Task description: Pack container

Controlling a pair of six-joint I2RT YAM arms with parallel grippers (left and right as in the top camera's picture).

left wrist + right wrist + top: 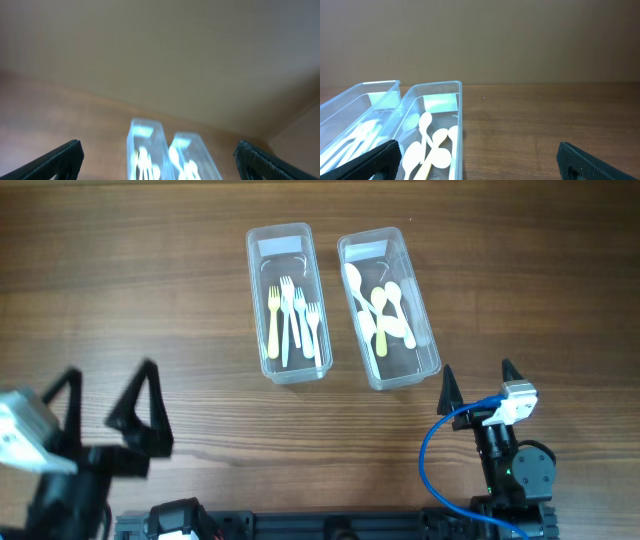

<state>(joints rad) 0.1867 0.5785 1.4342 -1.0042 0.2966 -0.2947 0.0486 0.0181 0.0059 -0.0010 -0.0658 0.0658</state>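
Two clear plastic containers stand side by side at the middle of the wooden table. The left container [288,303] holds several plastic forks [293,318], white and yellow. The right container [388,310] holds several plastic spoons [380,310]. My left gripper [110,408] is open and empty at the near left, far from both containers. My right gripper [478,382] is open and empty just near and right of the spoon container. The left wrist view shows both containers blurred [170,155]. The right wrist view shows the spoon container [427,132] and the fork container [355,117].
Bare wood surrounds the containers. A blue cable [440,470] loops beside the right arm's base at the near edge.
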